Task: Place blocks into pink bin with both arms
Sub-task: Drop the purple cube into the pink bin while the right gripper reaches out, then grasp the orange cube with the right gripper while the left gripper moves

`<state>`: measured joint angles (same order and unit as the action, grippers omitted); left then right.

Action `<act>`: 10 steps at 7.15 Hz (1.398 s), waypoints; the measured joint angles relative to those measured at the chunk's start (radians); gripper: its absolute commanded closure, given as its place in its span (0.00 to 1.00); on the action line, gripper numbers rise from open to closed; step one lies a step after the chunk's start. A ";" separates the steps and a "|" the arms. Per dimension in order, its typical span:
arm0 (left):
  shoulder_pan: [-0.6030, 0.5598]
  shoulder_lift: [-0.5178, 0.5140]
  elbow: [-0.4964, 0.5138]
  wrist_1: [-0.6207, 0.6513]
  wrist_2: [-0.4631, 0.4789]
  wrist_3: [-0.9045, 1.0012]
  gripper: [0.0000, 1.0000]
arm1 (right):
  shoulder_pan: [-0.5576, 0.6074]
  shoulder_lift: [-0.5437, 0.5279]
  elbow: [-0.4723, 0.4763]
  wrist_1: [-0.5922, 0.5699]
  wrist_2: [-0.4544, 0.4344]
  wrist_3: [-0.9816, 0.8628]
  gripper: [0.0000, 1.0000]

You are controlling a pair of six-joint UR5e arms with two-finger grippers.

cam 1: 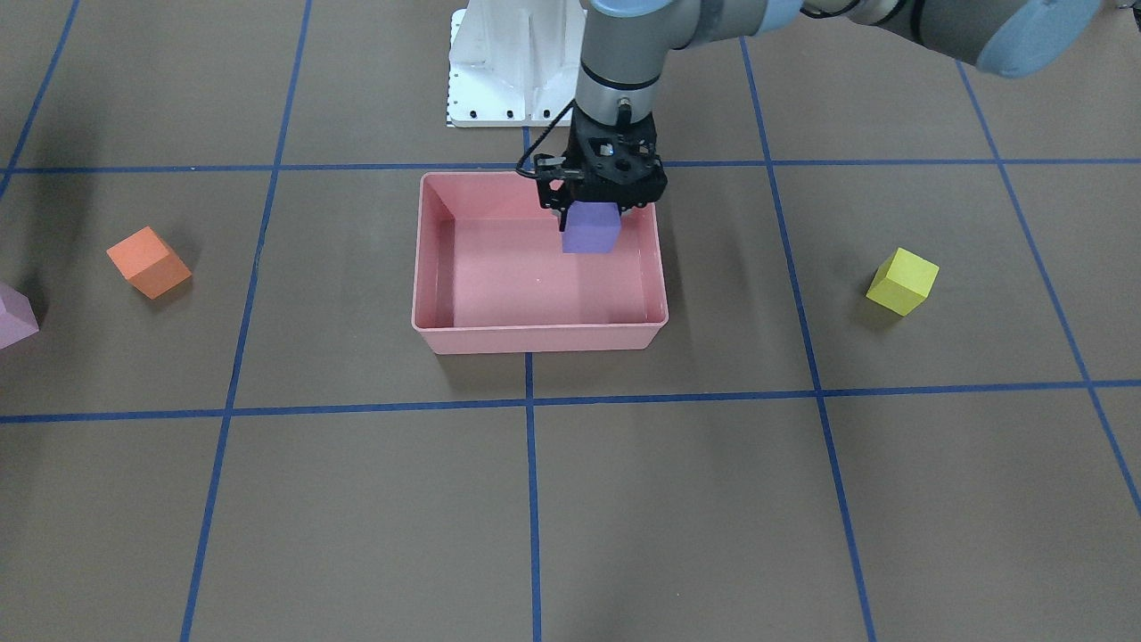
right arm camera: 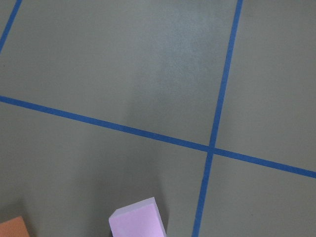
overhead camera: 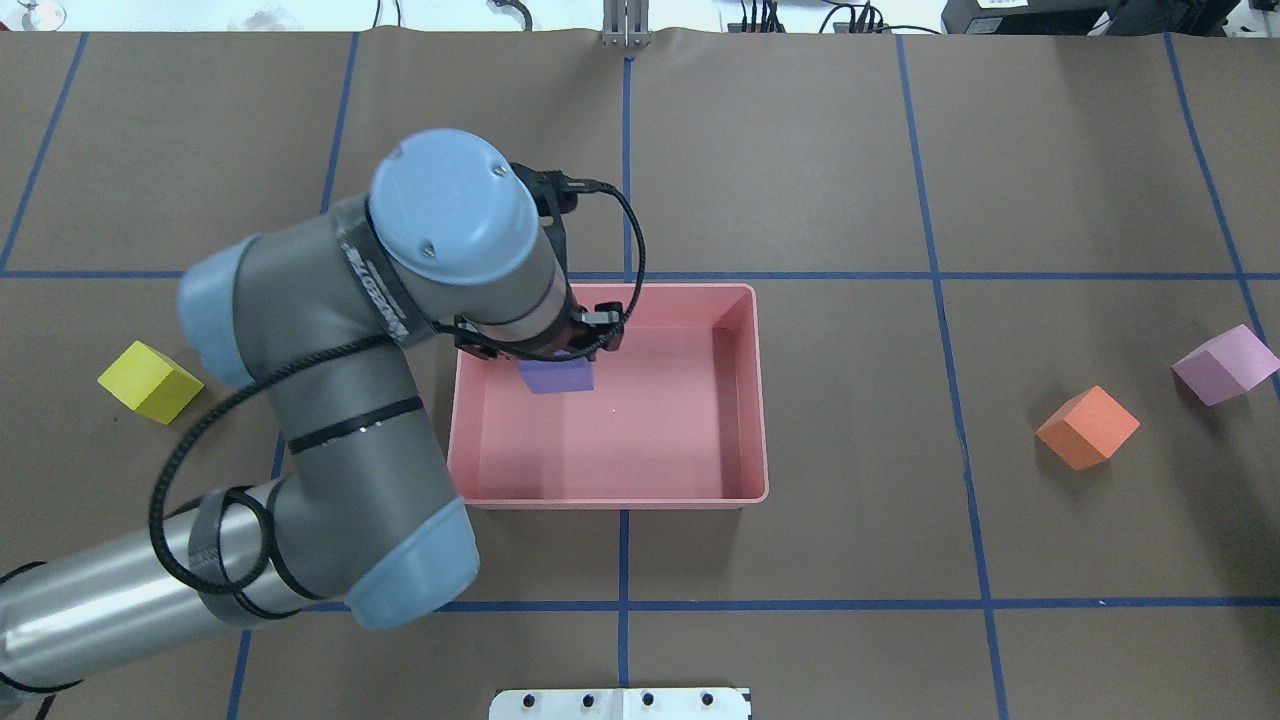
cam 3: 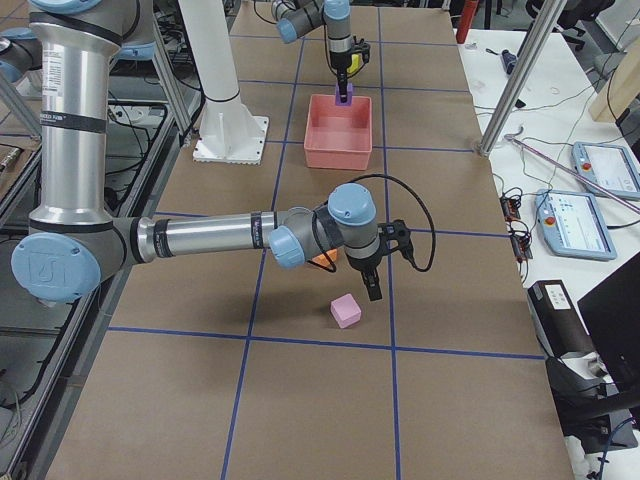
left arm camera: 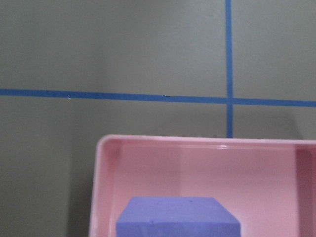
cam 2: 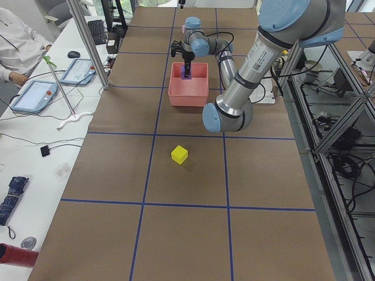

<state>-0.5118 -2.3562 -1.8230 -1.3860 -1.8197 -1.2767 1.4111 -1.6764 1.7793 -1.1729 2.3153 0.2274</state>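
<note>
My left gripper [cam 1: 595, 212] is shut on the purple block [cam 1: 590, 228] and holds it above the pink bin [cam 1: 535, 339], towards its left side, well above the floor. The left wrist view shows the purple block [left arm camera: 177, 217] over the bin [left arm camera: 207, 158]. The yellow block [overhead camera: 150, 381] lies on the table left of the bin. The orange block [overhead camera: 1087, 427] and the pink-lilac block [overhead camera: 1225, 364] lie to the right. My right gripper [cam 3: 372, 285] hovers high above the table, near the pink-lilac block [cam 3: 345, 310]. I cannot tell whether it is open.
The white pedestal base [cam 1: 504, 67] stands behind the bin on the robot's side. Blue tape lines [overhead camera: 625, 605] grid the brown table. The side views show metal posts [cam 3: 510, 85] and an operators' bench with tablets [cam 3: 590, 190] beside the table.
</note>
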 measured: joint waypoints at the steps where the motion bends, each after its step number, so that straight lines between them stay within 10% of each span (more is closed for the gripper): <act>1: 0.040 -0.013 0.004 0.004 0.041 -0.015 0.00 | -0.040 -0.013 0.001 0.074 0.002 0.029 0.00; 5: -0.068 0.146 -0.184 0.058 0.037 0.289 0.00 | -0.128 -0.108 -0.001 0.335 0.131 0.043 0.00; 10: -0.262 0.313 -0.226 0.051 -0.077 0.571 0.00 | -0.470 -0.116 0.057 0.358 -0.161 0.258 0.00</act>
<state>-0.7742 -2.0430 -2.0491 -1.3354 -1.8962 -0.7061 0.9407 -1.7926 1.8366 -0.8152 2.1539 0.4853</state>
